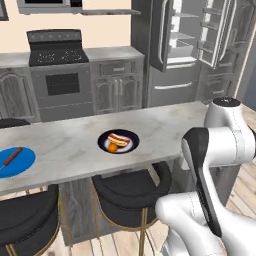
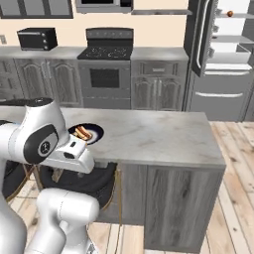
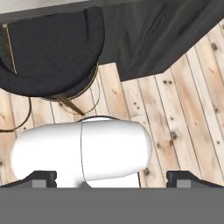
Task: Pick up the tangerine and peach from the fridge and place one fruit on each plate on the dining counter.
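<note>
Marbled grey stone runs across both base views: the dining counter (image 1: 165, 125), dark-sided, with black stools (image 1: 131, 192) tucked under its near edge. I read two plates on it. A black plate (image 1: 118, 141) sits mid-counter and carries a hot dog (image 1: 119, 137) plus a small orange fruit (image 1: 114, 147) at its near side; I cannot tell from here whether that fruit is the tangerine or the peach. A blue plate (image 1: 16, 162) lies well apart from it toward the left end, holding a thin brown stick-like item that I cannot identify, no fruit on it.

Fridge (image 1: 190, 50) stands behind the counter at the back right with its upper doors swung open, white shelves showing, the two lower drawers shut. From the right base view I spot one small orange-red fruit (image 2: 229, 13) on an upper shelf; which fruit it is I cannot tell.

Stove (image 1: 59, 70) and dark grey cabinets (image 1: 116, 85) line the back wall to the left of the fridge, and a toaster oven (image 2: 37, 38) sits on the wall counter.

My arm is folded low on the near side of the counter. In the hand view the gripper (image 3: 111, 178) points down at plank floor (image 3: 183, 118) and a stool seat; its two fingertips (image 3: 41, 177) stand at the far edges of the picture, spread wide, with nothing between them. Released, carrying nothing.
</note>
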Controlling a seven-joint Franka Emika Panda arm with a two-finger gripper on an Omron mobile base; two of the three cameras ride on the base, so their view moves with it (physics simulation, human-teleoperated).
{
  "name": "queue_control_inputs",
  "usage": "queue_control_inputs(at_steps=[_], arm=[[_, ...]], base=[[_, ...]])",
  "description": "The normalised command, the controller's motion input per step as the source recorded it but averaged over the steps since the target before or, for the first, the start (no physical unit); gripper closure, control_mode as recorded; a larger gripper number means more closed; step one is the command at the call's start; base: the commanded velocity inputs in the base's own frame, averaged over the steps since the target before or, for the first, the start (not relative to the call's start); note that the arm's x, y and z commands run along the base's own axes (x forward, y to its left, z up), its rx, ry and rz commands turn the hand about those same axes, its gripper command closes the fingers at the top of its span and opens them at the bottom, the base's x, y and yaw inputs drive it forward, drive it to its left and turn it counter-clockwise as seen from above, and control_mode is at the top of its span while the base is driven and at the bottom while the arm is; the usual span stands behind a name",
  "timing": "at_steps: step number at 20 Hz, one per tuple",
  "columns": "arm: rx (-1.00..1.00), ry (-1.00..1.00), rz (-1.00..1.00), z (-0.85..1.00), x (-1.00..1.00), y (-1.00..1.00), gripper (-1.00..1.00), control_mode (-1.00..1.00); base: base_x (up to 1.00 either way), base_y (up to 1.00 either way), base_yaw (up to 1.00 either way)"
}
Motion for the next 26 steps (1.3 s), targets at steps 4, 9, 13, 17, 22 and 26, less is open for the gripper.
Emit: queue_control_inputs(at_steps=[4,9,13,17,22,26], arm=[[0.0,0.0,0.0,0.0,0.0,0.0,-1.0,1.0],[0.0,0.0,0.0,0.0,0.0,0.0,-1.0,1.0],[0.0,0.0,0.0,0.0,0.0,0.0,-1.0,1.0],[0.0,0.0,0.0,0.0,0.0,0.0,-1.0,1.0],[0.0,0.0,0.0,0.0,0.0,0.0,-1.0,1.0],[0.0,0.0,0.0,0.0,0.0,0.0,-1.0,1.0]], base=[[-0.25,-1.0,-0.06],[0.24,-1.0,0.02],[0.32,-1.0,0.02],[0.38,-1.0,0.02],[0.57,-1.0,0.09],[0.87,-0.9,0.14]])
